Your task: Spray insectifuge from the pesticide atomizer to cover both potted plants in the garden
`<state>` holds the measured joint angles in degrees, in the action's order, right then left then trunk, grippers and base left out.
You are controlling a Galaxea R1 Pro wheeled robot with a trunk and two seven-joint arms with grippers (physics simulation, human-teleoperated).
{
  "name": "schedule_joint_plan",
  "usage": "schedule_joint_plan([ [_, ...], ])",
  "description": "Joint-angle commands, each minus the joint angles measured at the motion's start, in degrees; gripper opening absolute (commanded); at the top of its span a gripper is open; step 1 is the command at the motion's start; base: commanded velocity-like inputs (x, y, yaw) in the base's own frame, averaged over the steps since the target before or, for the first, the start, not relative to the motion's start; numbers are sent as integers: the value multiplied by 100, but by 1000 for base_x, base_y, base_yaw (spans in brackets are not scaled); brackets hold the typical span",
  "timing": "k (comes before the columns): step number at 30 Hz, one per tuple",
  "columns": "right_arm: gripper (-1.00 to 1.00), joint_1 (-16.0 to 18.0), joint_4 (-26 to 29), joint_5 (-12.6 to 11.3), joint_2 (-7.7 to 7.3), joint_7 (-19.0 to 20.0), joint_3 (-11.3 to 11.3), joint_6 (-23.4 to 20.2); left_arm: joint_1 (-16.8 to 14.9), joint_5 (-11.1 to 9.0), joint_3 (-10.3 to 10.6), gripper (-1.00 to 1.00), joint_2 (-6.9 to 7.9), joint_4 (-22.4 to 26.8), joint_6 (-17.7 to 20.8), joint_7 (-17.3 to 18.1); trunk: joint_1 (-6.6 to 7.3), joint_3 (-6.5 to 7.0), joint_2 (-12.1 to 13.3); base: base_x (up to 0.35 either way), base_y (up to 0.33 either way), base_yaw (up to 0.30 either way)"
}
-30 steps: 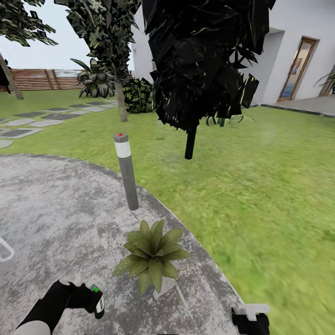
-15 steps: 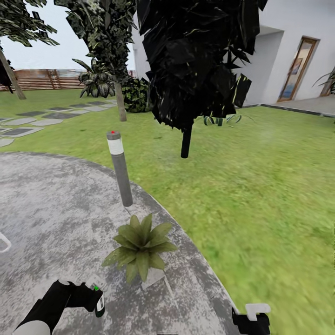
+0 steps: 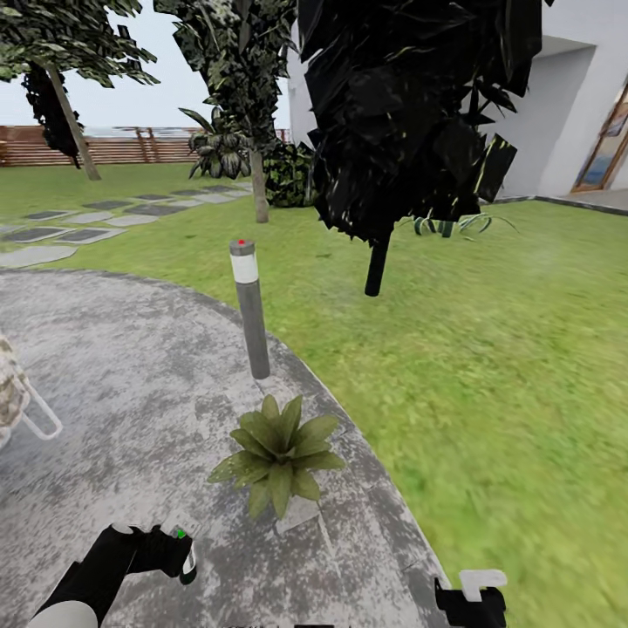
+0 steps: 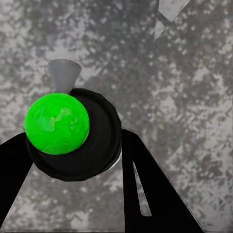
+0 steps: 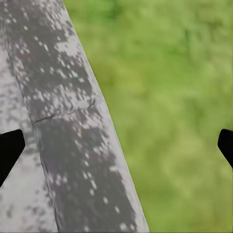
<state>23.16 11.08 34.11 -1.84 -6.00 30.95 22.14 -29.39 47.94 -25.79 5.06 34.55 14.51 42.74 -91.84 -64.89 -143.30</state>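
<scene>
Your left claw point(image 3: 179, 551) pinches the pesticide atomizer point(image 3: 184, 553) | its long axis upright, green spot on top, low over the patio point(image 3: 113, 375) | nozzle toward the potted plant point(image 3: 277, 453) just ahead | your right claw point(image 3: 471, 597) spread, holding nothing

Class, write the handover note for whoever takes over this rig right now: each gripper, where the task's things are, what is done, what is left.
Left gripper: shut on the pesticide atomizer, held low over the stone patio.
Right gripper: open, empty, above the patio's edge beside the lawn.
One potted plant stands on the patio just ahead, in front of a grey bollard.
Done: atomizer picked up.
Left: spray both plants; no spray on this one is visible, and the second must be found.
</scene>
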Motion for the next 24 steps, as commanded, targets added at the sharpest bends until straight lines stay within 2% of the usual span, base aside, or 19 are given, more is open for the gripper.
schedule_joint_plan([
  [1, 100, 5, -10, 61, 0, -25, 33, 25, -5, 20, -25, -100, -5, 7, 35, 34, 1, -8, -2, 0, -1, 243],
  [4, 100, 5, -10, 61, 0, -25, 33, 24, -3, 28, 1, -100, -26, -2, 30, 20, 1, -16, -2, 84, -37, 132],
  [8, 100, 5, -10, 61, 0, -19, 33, 23, -4, 86, 19, -100, -199, 22, 34, -53, 1, -17, -2, 213, -140, 20],
  [13, 100, 5, -10, 61, 0, -9, 33, 18, -5, 84, 16, -100, -218, 25, 38, -317, 1, -18, -2, 238, -163, 1],
  [18, 100, 5, -10, 61, 0, -7, 33, 18, -5, 84, 21, -100, -222, 25, 43, -351, 1, -18, -2, 240, -166, 18],
  [22, 100, 5, -10, 61, 2, -7, 33, 18, -5, 86, 16, -100, -217, 25, 43, -354, 1, -18, -2, 192, -192, 222],
  [24, 100, 5, -10, 61, 5, -7, 33, 18, -5, 90, 16, -100, -216, 25, 49, -354, 1, -18, -2, -61, -245, 269],
])
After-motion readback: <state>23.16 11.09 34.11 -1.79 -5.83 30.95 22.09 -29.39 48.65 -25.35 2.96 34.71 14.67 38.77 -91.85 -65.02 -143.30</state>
